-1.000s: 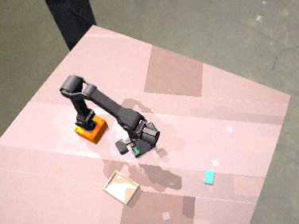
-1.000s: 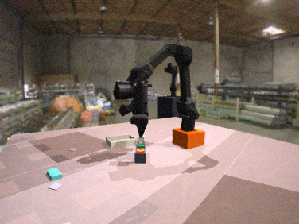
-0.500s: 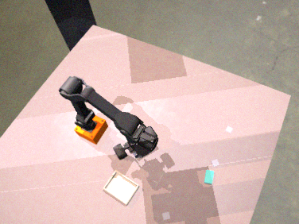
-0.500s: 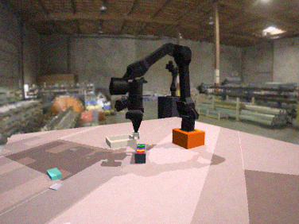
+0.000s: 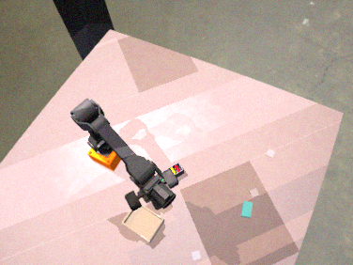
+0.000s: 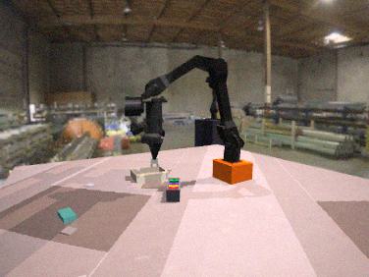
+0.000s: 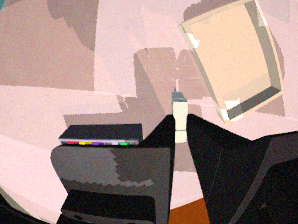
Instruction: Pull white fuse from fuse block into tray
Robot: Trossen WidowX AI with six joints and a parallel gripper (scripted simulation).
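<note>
You can see the small white fuse [image 7: 178, 117] standing straight up, squeezed tight in the gripper [image 6: 154, 160], hanging just short of the near edge of the tray [image 6: 145, 175], with the fuse block [image 6: 173, 190] off to one side.
</note>
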